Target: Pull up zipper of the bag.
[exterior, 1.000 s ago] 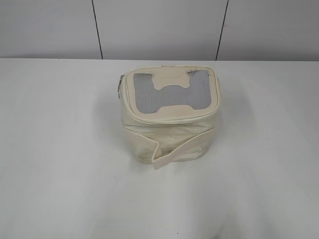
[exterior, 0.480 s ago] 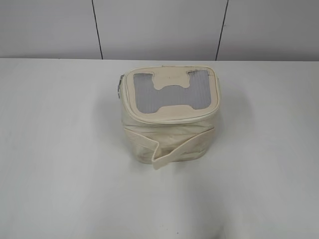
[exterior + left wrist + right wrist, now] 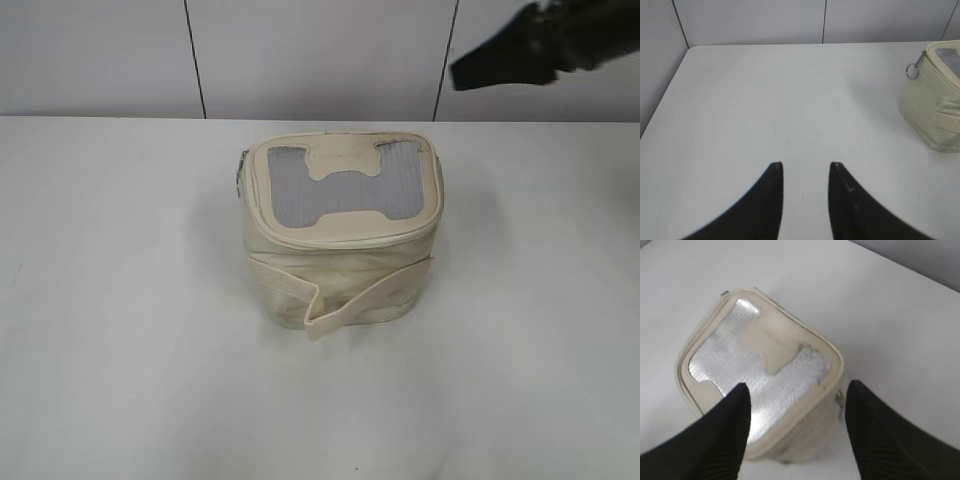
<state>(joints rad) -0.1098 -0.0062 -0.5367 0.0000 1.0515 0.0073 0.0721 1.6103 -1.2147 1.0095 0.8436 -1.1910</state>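
Observation:
The cream bag (image 3: 340, 235) stands upright mid-table, with a grey mesh window in its lid and a strap band (image 3: 350, 300) across its front. The zipper runs around the lid rim; one silver slider with a ring pull (image 3: 239, 172) hangs at the bag's left side and also shows in the left wrist view (image 3: 912, 70). My right gripper (image 3: 465, 72) is open, high above and behind the bag's right side. In the right wrist view it (image 3: 799, 385) hovers over the lid (image 3: 755, 360). My left gripper (image 3: 805, 166) is open and empty, far left of the bag (image 3: 935, 100).
The white table (image 3: 120, 300) has a grey panelled wall (image 3: 300, 50) behind it. Its left edge meets a side wall in the left wrist view (image 3: 660, 105). No other objects show.
My right arm has come into the exterior view at the top right, where nothing showed before. The bag has not moved.

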